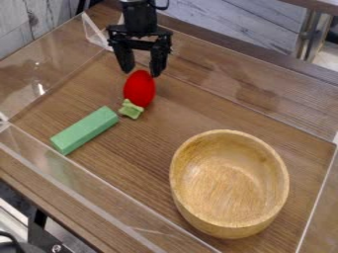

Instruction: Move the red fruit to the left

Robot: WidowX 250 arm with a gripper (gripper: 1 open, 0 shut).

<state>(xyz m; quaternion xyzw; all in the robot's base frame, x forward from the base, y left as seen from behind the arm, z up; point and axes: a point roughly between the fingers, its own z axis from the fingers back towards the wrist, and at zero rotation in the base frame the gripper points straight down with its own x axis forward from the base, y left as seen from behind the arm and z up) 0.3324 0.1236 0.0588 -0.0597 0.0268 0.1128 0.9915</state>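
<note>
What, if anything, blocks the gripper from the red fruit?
Nothing visible. The black metal gripper is open, its fingertips close above the glossy red toy fruit with a green leafy cap; the flat green rectangular block lies off to one side.

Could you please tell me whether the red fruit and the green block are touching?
Apart: the camera view shows bare wood between the red fruit and the green block.

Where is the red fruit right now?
In the camera picture, the red fruit is on the wooden table, just below the open gripper and above the green block.
</note>
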